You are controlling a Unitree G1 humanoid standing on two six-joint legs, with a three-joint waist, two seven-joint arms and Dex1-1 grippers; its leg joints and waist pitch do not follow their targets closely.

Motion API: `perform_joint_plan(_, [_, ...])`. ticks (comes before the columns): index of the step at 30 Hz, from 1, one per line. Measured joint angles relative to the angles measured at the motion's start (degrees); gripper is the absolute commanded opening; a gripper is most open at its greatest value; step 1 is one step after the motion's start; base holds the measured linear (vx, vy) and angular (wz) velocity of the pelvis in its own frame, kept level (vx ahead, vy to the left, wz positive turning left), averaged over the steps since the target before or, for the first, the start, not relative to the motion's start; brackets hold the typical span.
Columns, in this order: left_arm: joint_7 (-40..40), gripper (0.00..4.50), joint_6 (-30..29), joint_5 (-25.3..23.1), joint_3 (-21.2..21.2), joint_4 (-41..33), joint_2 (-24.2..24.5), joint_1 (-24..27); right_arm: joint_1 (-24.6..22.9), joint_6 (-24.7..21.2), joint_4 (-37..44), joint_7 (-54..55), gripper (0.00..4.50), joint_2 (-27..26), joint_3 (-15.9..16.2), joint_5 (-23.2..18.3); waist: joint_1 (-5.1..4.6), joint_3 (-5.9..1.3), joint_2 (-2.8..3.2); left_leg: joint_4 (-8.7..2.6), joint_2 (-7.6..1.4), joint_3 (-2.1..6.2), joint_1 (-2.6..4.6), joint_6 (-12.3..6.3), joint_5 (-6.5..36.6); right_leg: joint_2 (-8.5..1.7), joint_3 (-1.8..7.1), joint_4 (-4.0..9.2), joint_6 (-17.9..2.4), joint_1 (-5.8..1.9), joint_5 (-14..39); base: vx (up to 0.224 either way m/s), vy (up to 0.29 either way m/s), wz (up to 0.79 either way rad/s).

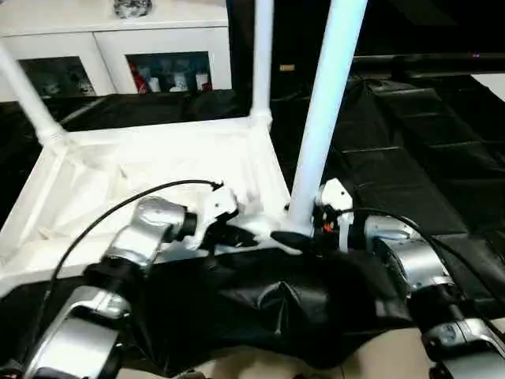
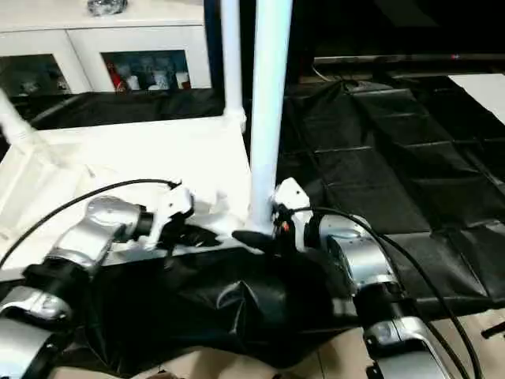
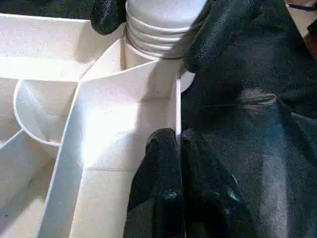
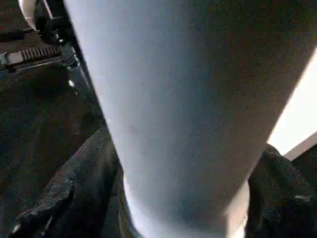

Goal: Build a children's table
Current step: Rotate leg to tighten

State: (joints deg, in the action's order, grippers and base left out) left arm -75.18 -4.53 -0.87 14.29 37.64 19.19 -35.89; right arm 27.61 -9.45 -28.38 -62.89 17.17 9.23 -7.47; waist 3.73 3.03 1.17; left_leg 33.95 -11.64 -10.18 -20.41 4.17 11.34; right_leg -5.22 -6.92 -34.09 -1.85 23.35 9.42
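Observation:
The white tabletop [image 1: 118, 170] lies upside down on a black cloth, ribs up. Three white tube legs stand in its corner sockets: far left [image 1: 28, 95], far right [image 1: 263, 55] and near right [image 1: 327, 103]. My right gripper [image 1: 296, 235] is at the foot of the near right leg [image 4: 163, 99], one black finger on each side, closed against it just above the socket. The leg's threaded end [image 3: 158, 29] shows at the socket mouth. My left gripper [image 3: 176, 141] is shut on the tabletop's thin near rim [image 3: 177, 104], just left of that corner.
A white cabinet [image 1: 118, 47] with glass doors stands behind the tabletop. The black cloth [image 1: 394, 158] covers the work table to the right and bunches up in front of my arms. A black cable [image 1: 102, 217] arcs over my left forearm.

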Motion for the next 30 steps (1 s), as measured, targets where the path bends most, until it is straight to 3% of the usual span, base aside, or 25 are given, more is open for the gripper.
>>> perform_joint_plan(8, [1.3,0.0,-0.6,0.0,-0.3,-0.4,-0.4,0.1,-0.2,-1.6,0.7,1.4,2.78,-0.2,-0.5,-0.1,0.25,0.05,-0.3,0.0,0.0,0.0,0.0,0.01,0.0,-0.01,0.0,-0.04,0.0,0.0,0.0,0.0,0.0,0.0])
perform_joint_plan(15, [14.6,0.0,-3.6,-2.1,-2.1,2.0,-4.9,-1.5,3.2,-2.0,-6.2,21.8,2.75,-7.8,-5.9,2.3,-0.8,0.04,-0.78,0.0,0.01,-0.08,0.26,0.31,0.0,-0.01,0.08,-0.08,0.2,-0.07,0.0,0.0,0.0,0.0])
perform_joint_plan(21, [25.8,0.0,-5.2,-4.5,-2.9,3.9,-9.4,-3.3,8.9,0.8,-15.8,40.8,2.74,-14.6,-10.7,3.0,-1.26,-0.03,-0.88,-0.07,0.02,-0.13,0.31,0.29,0.0,-0.01,0.11,-0.05,0.1,-0.05,0.0,0.0,0.0,0.0])
perform_joint_plan(27, [29.3,0.0,-6.4,-5.2,-3.3,3.9,-11.1,-3.6,11.4,4.4,-20.7,46.2,2.74,-16.1,-11.5,3.8,-1.19,-0.05,-0.85,-0.14,0.03,-0.2,0.27,0.2,0.0,-0.02,0.14,-0.03,0.0,-0.06,-0.1,0.0,0.0,0.0])
perform_joint_plan(30, [29.0,0.0,-6.4,-5.1,-3.3,3.9,-11.1,-3.6,11.4,5.2,-21.3,45.1,3.44,-16.2,-12.1,3.7,-1.23,-0.05,-0.84,-0.12,0.03,-0.21,0.28,0.21,0.0,-0.02,0.15,-0.03,0.0,-0.06,-0.1,0.0,0.0,0.0])
